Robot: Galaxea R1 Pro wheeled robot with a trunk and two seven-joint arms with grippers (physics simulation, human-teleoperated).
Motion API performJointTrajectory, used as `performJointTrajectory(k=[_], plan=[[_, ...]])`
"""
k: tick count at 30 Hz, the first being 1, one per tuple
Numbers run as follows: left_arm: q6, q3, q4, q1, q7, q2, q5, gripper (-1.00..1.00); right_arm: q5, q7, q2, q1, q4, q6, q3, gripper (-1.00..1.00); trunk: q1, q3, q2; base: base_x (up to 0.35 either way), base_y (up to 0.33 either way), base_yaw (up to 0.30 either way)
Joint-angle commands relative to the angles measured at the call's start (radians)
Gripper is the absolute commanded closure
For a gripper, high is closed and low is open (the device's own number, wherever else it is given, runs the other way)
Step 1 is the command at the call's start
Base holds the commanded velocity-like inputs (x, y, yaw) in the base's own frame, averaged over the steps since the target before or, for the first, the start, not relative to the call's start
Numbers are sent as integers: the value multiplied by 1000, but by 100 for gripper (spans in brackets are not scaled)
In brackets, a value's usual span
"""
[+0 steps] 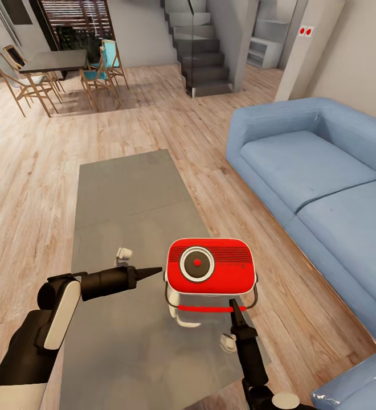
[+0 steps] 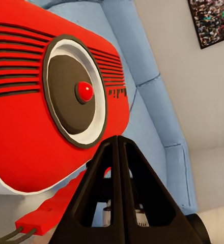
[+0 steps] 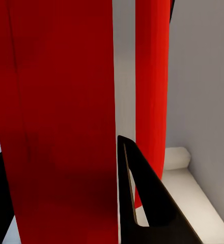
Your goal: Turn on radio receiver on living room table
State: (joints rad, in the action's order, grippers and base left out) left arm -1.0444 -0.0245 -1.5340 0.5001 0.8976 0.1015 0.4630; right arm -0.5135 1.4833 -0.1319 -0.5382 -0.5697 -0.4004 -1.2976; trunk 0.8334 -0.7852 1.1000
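Head view showed the radio receiver (image 1: 209, 266) lifted above the table (image 1: 131, 199) at lower centre, the right gripper (image 1: 233, 306) at its handle, grip unclear, the left gripper (image 1: 154, 271) pinched shut and empty just beside it; left wrist view put the dial (image 2: 75, 91) ahead, so pressing seemed next; right wrist view showed mostly red

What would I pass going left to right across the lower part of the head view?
Left hand → radio receiver → blue sofa. The right hand sits below the receiver, at its handle.
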Motion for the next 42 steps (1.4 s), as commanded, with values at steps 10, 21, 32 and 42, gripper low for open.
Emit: performJointTrajectory(k=[10, 21, 32, 42], plan=[[-3, 3, -5, 5, 6, -8, 11, 100, 0, 5, 8, 1, -6, -5, -3, 100, 0, 0, 0, 0, 0, 0], [3, 27, -13, 5, 24, -42, 32, 100, 0, 4, 32, 2, -8, 0, 1, 100, 0, 0, 0, 0, 0, 0], [5, 87, -4, 5, 29, -100, 37, 100, 0, 5, 35, 3, -9, 3, 3, 100, 0, 0, 0, 0, 0, 0], [4, 88, -5, 5, 31, -125, 39, 100, 0, 3, 34, 3, -9, 3, 3, 100, 0, 0, 0, 0, 0, 0]])
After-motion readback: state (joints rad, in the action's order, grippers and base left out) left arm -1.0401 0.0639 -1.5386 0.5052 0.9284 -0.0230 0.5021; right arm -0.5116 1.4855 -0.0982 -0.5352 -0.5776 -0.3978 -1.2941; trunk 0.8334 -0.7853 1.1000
